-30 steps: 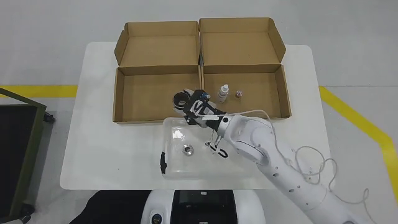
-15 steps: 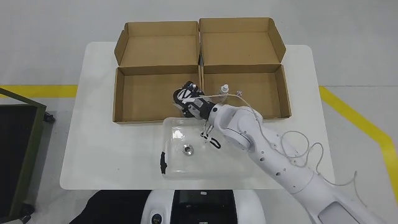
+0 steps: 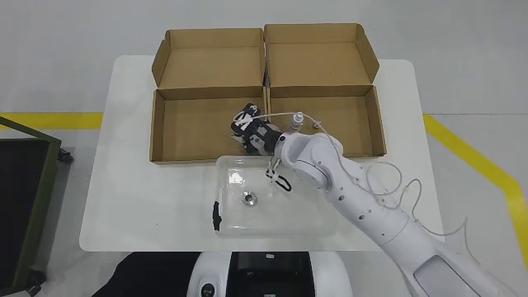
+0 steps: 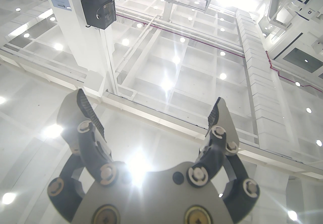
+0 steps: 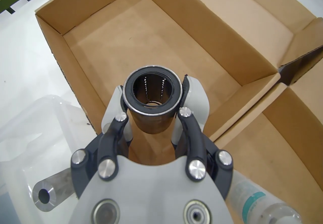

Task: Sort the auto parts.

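Note:
My right gripper is shut on a black cylindrical bearing, its open bore facing the wrist camera. In the top view the gripper holds the bearing above the right end of the left cardboard box, near the wall shared with the right box. The left box's floor is bare cardboard. My left gripper is open, holds nothing and points up at a ceiling.
A clear plastic tray lies in front of the boxes with a small metal tube in it. A small clear bottle lies in the right box. Both box lids stand open at the back.
The right gripper has lowered the bearing a little over the left box's right end.

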{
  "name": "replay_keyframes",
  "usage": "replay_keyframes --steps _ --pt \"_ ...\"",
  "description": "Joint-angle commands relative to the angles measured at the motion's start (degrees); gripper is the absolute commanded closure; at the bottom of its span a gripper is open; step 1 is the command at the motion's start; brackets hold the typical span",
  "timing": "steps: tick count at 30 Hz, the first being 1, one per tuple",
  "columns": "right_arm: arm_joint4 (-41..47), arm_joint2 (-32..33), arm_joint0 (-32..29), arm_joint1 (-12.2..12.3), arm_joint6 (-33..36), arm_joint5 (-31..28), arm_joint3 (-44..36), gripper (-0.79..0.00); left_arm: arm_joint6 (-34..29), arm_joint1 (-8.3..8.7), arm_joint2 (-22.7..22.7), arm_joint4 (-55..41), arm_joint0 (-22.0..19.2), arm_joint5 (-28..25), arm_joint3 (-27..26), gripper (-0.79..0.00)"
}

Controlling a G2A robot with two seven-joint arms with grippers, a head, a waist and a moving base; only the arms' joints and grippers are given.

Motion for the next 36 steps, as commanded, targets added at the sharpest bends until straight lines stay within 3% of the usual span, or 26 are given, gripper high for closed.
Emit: replay_keyframes --steps 1,13,18,19,22,28,36 --pt "0.0 -0.1 0.4 -0.3 0.4 0.0 0.7 -0.126 0.0 0.0 0.0 0.0 0.0 0.0 0.0 -0.785" --pt "0.1 -0.5 1.2 -1.7 1.3 -0.7 4.7 -0.249 0.0 0.0 0.0 0.0 0.0 0.0 0.0 -0.785" --pt "0.0 -0.1 1.2 -2.0 1.4 -1.1 5.0 -0.394 0.0 0.0 0.0 0.0 0.0 0.0 0.0 -0.785" --pt "-0.1 0.0 1.2 -2.0 1.6 -1.1 4.8 -0.526 0.0 0.0 0.0 0.0 0.0 0.0 0.0 -0.785" --pt "-0.7 0.7 0.8 -2.0 1.6 -1.4 3.9 -0.64 0.0 0.0 0.0 0.0 0.0 0.0 0.0 -0.785" --pt "-1.1 2.6 -1.2 -1.5 0.5 -2.7 -0.3 -0.677 0.0 0.0 0.0 0.0 0.0 0.0 0.0 -0.785" --pt "-4.2 6.5 -7.1 0.2 -0.3 -6.6 -13.7 -0.727 0.0 0.0 0.0 0.0 0.0 0.0 0.0 -0.785"
